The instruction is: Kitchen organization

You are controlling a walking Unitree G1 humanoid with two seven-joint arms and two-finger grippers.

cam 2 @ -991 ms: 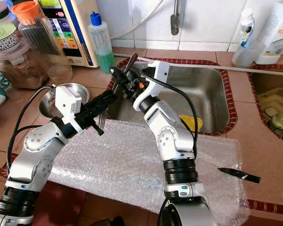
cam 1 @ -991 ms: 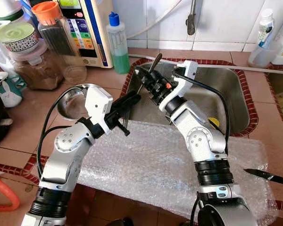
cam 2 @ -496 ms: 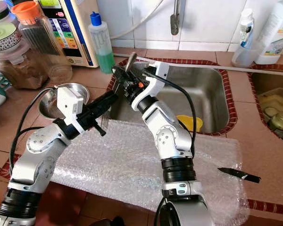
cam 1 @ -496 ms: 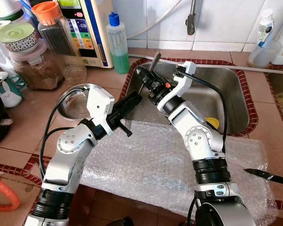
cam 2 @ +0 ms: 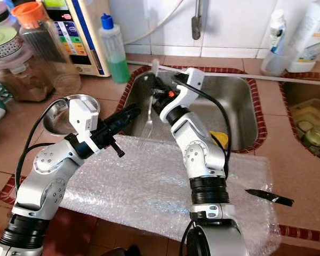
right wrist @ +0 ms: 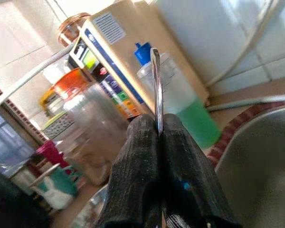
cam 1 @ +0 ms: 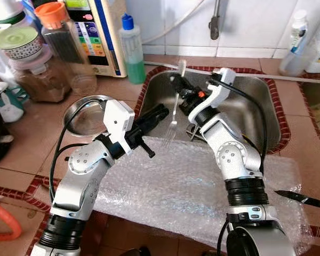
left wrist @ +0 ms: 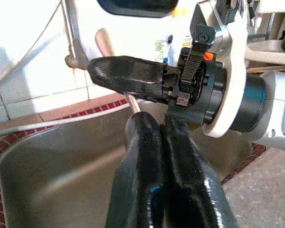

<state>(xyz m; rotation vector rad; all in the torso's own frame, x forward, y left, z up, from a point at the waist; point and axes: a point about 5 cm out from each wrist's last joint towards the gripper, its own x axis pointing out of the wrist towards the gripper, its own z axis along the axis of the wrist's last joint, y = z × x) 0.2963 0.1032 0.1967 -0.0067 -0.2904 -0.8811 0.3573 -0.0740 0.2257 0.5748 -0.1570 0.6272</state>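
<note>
Right end effector point(cam 1: 177, 85) is up over the near-left part of the sink point(cam 1: 256, 104), fingers pinched tight on a metal fork point(cam 1: 175, 106); right wrist view shows the handle clamped between the two black pads with the rest of it sticking out past the tips. In the head views the fork hangs roughly upright, slightly blurred, tines down just above the sink's front rim where the bubble wrap point(cam 1: 192, 186) begins. Left end effector point(cam 1: 159, 113) sits just left of the fork, near it, over the sink's left edge; its fingers are pressed together with nothing between them, per the left wrist view, which looks straight at the right end effector close ahead. Bubble wrap sheet is spread on the tiled bench point(cam 1: 32, 144) in front of the sink, both arms reaching over it. A black knife point(cam 1: 298, 198) lies on the right end of the wrap, well apart from both end effectors. Steel bowl point(cam 1: 82, 114) on the bench left of the sink, behind the left arm. Green dish soap bottle point(cam 1: 133, 50) stands at the sink's back-left corner, jars point(cam 1: 40, 64) and an orange-lidded container point(cam 1: 61, 32) further left. Something yellow point(cam 2: 220, 140) lies in the sink basin behind the right arm; can't tell what it is.
</note>
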